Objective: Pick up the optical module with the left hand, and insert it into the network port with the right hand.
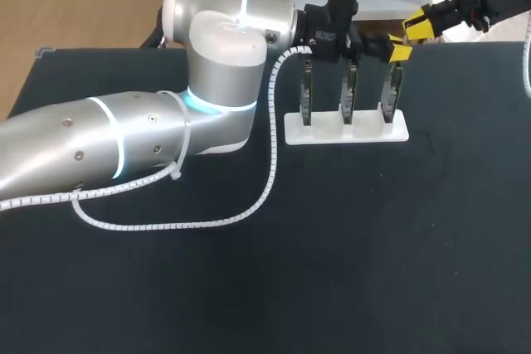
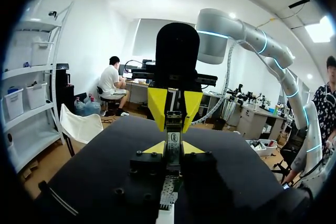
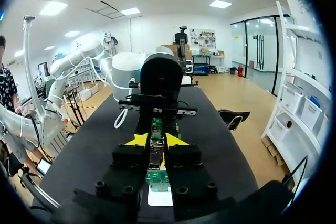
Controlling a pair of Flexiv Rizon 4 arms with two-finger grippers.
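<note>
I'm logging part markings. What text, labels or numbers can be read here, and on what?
Label on the optical module, between the left gripper's jaws: too small to read.
Sticker on the left gripper's black body, head view: blurred, unreadable.
Nothing else legible.

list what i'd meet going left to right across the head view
left arm → left upright board → middle upright board → left gripper → right gripper. The third board sits under the grippers, so it is left out.
</note>
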